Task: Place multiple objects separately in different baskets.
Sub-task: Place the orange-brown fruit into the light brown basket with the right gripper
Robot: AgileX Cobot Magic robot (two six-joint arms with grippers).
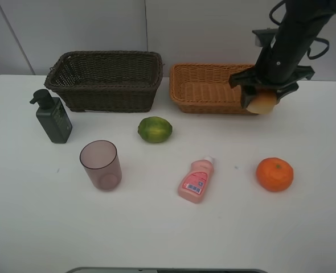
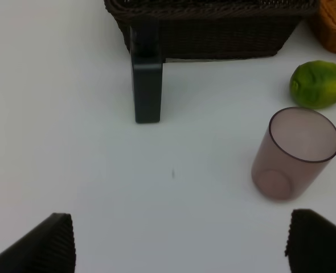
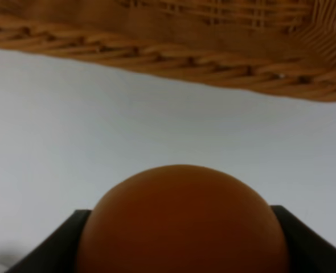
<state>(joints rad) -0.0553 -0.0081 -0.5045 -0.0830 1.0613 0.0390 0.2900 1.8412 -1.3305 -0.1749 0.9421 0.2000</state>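
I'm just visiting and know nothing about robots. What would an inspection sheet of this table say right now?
Surface: white table.
Job's things: dark basket and tan basket at the back, nothing seen inside; pump bottle, cup, green fruit, pink bottle and orange apart on the table.
Clutter: nothing seen.
Claws: right claw shut on an orange-brown bread bun by the tan basket's front corner; left claw open, empty, above the table.
Cables: black cables loop beside the right arm.
Surroundings: pale wall panels behind.
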